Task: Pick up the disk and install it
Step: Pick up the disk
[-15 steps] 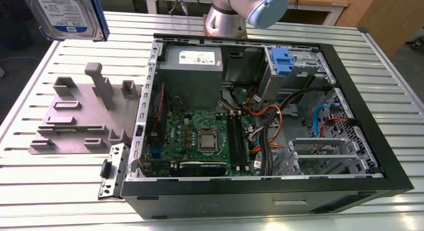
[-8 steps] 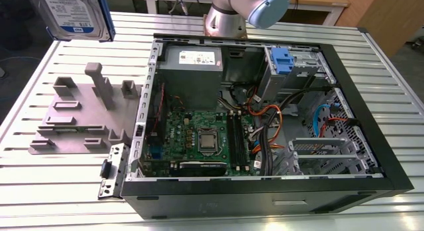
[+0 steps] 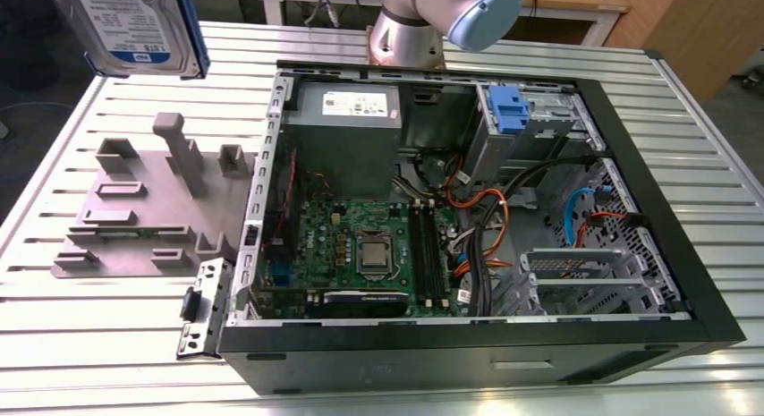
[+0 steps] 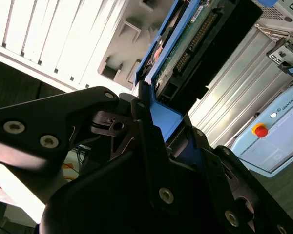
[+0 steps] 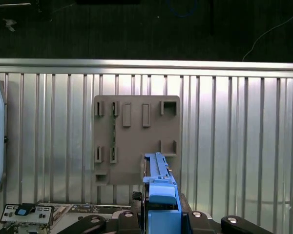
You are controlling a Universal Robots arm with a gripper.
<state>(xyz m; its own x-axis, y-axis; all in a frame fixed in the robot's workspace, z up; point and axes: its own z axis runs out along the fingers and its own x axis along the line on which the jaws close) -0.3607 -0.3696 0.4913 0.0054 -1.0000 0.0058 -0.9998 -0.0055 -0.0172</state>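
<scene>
The disk (image 3: 125, 27) hangs in the air on the exterior view's left, above the grey fixture (image 3: 131, 210) on the table (image 3: 107, 353); the tool (image 4: 154, 122) is clamped on its blue bracket at one end; it is likely stiff, fairly heavy and shock-sensitive, the plastic smooth, so the bracket rails are the sound hold, not the bare circuit board; the open case (image 3: 668, 192) lies well apart.

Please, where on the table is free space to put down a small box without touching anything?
The widest bare patch of table lies at the exterior view's lower left, between the grey holder plate, the computer case and the table edge. A narrower strip runs along the case on the exterior view's right. Inside the case, cables crowd mainly the middle and right.
</scene>
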